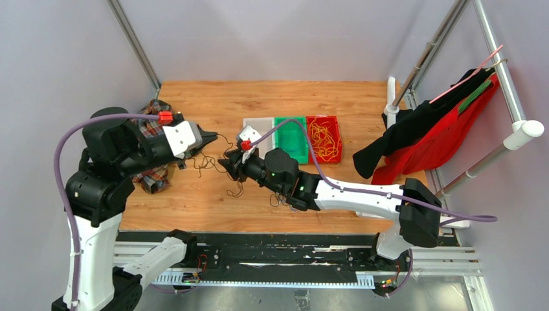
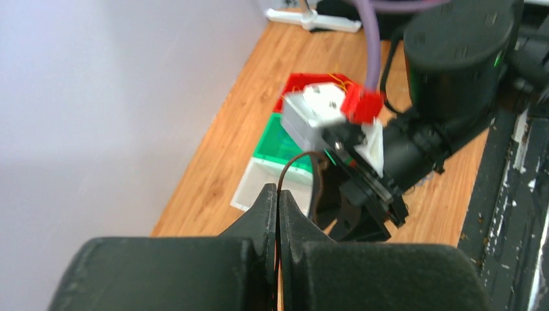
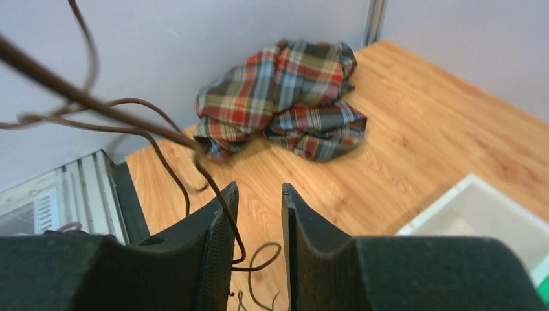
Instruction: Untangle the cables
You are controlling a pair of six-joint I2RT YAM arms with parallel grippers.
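The left tool (image 2: 278,206) is pressed together, its two fingertips meeting on a thin dark cable (image 3: 129,120) and pinching it. From that pinch the strand rises in a small arc and runs across to the right tool (image 3: 259,194), which sits just ahead of the left one, tip facing tip, the two close together but not touching.

The right tool is spread, with a clear gap between its fingers. One loop of the dark cable drops along the inner edge of its left finger and curls into the gap below the tips; it is not pinched there. More of the same tangle stretches away up and to the left of this tool, several strands taut and others hanging loose above the table (image 1: 213,97).

Beyond the right tool's open fingers, a crumpled plaid cloth (image 3: 285,97) lies on the wood, well apart from the tips. To the right of its right finger is the corner of a white bin (image 3: 498,207).

From above, a green bin (image 1: 294,136) stands right behind the right tool's wrist, beside the white one, and a red bin (image 1: 315,123) next to it holds a heap of yellow cables (image 1: 324,139), well away from both tools.
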